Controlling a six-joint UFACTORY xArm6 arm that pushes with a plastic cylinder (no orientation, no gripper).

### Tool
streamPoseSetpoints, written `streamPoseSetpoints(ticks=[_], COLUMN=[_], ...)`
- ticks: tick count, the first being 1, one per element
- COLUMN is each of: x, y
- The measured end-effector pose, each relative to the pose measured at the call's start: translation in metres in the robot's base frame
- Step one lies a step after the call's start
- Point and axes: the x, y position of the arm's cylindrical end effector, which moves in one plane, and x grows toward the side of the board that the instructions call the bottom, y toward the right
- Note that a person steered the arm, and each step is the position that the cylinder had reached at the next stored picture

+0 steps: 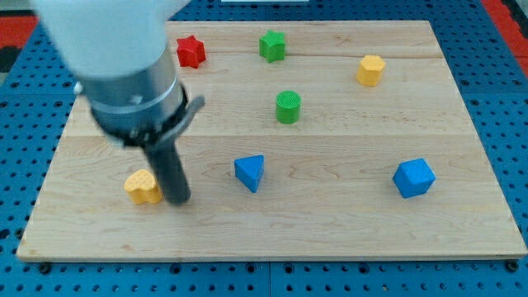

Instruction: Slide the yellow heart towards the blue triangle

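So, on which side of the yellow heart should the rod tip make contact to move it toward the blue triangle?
There is no gripper, so push. Contact the yellow heart on its face toward the view's left, since the blue triangle lies to its right. My tip now stands at the heart's right side, between the two blocks, so it probably must go around first.
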Motion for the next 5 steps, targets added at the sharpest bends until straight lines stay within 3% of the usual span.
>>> streamPoseSetpoints(ticks=[1, 2, 5], x=[-0.048, -0.012, -0.008], y=[-0.010, -0.010, -0.035])
